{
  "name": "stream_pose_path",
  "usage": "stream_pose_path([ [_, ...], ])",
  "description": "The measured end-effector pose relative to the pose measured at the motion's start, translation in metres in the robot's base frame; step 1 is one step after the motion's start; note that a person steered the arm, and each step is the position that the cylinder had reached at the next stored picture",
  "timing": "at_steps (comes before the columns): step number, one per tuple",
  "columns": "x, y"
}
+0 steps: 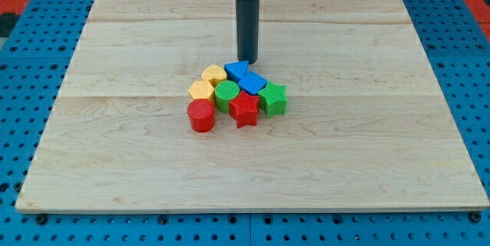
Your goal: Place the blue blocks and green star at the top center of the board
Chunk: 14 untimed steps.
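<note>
My tip point(247, 61) stands just above the cluster of blocks near the board's middle, touching or almost touching the upper blue block point(237, 70). A second blue block point(252, 84) lies just below and to the right of the first. The green star point(274, 99) is at the cluster's right edge, next to the second blue block. All the blocks are packed together.
In the same cluster are two yellow blocks point(213, 74) point(202, 90), a green cylinder point(227, 93), a red star point(244, 109) and a red cylinder point(201, 115). The wooden board point(115, 47) lies on a blue pegboard point(31, 62).
</note>
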<state>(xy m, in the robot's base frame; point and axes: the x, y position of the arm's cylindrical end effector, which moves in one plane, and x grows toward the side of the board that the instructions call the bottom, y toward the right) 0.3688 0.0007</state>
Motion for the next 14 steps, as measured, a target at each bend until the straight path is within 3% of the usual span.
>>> stream_pose_path([
  [2,0.0,0.004],
  [3,-0.001,0.09],
  [4,0.031,0.153],
  [6,0.081,0.075],
  [7,0.113,0.069],
  [11,-0.006,-0.089],
  [12,-0.009,-0.141],
  [14,-0.028,-0.188],
])
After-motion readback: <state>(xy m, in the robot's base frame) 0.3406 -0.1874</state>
